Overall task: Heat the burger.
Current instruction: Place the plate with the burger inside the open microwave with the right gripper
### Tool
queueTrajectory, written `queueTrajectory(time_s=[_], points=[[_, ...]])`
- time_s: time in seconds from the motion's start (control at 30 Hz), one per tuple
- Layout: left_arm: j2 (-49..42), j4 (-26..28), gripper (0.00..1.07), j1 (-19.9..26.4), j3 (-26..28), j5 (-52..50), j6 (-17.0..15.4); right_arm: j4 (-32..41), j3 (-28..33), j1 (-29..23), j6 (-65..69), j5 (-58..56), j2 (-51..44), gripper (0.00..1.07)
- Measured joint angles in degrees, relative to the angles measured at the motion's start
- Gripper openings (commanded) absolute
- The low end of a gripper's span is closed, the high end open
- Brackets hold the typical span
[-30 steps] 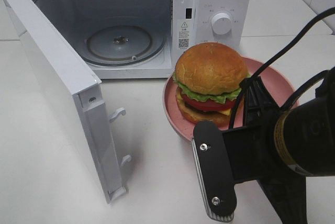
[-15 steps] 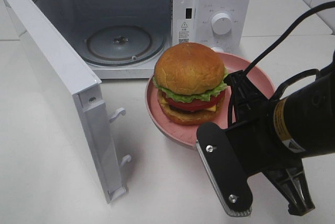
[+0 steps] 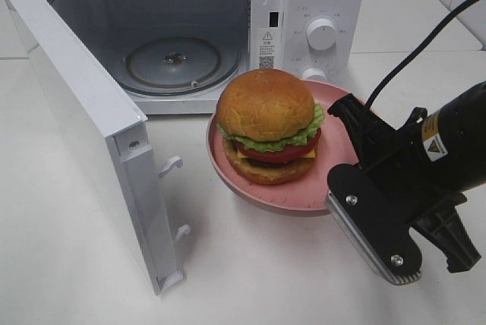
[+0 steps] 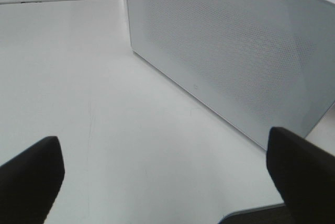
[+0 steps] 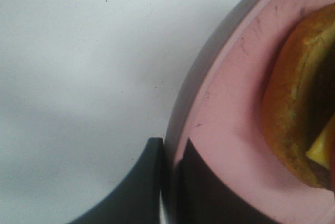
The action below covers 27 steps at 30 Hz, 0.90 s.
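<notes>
The burger (image 3: 267, 124) stands upright on a round pink plate (image 3: 338, 154), just in front of the open microwave (image 3: 319, 6). My right gripper (image 3: 351, 121) is shut on the plate's right rim; the right wrist view shows its fingers (image 5: 152, 182) pinching the plate's (image 5: 230, 109) edge, with the burger's bottom bun (image 5: 293, 103) beside them. A shadow under the plate suggests it is off the table. My left gripper (image 4: 166, 174) stands open with nothing in it, facing the outer side of the microwave door (image 4: 225, 46).
The microwave door (image 3: 83, 112) swings out to the left, toward the table's front. Inside the cavity lies the glass turntable (image 3: 173, 63). A control knob (image 3: 321, 34) sits on the right panel. White tabletop (image 3: 228, 264) lies in front.
My right gripper has carried the plate and burger leftward and toward the microwave opening. The arm has drawn back to the right of the view. The left gripper is unchanged.
</notes>
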<state>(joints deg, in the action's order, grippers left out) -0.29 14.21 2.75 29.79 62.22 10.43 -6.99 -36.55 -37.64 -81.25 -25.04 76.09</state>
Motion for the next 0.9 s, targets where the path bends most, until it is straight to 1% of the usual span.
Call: queueTrajectory(time_s=[0.1,0.17,0.2,0.27,0.33,0.73,0.83,0.87,0.9], points=[[0.0,0.0,0.98,0.0,0.0,0.0,0.0,1.6,0.0,0.86,-1.95,0.0,0.0,0.0],[0.0,0.0,0.98,0.0,0.0,0.0,0.0,9.0,0.0,4.24,-11.52,0.0,0.0,0.0],[0.0,0.0,0.98,0.0,0.0,0.0,0.0,9.0,0.0,4.24,-11.52,0.0,0.0,0.0],[0.0,0.0,0.98,0.0,0.0,0.0,0.0,13.58,0.0,5.56,-18.85,0.0,0.0,0.0],[0.0,0.0,0.98,0.0,0.0,0.0,0.0,14.78,0.0,5.9,-21.14,0.06,0.0,0.0],[0.0,0.0,0.98,0.0,0.0,0.0,0.0,15.3,-0.29,6.07,-22.63,0.4,0.23,0.0],[0.0,0.0,0.98,0.0,0.0,0.0,0.0,15.3,-2.01,6.07,-22.63,0.29,1.15,0.0],[0.0,0.0,0.98,0.0,0.0,0.0,0.0,15.41,-3.55,6.07,-22.63,0.46,2.35,0.0],[0.0,0.0,0.98,0.0,0.0,0.0,0.0,15.41,-3.55,6.07,-22.63,0.46,2.35,0.0]])
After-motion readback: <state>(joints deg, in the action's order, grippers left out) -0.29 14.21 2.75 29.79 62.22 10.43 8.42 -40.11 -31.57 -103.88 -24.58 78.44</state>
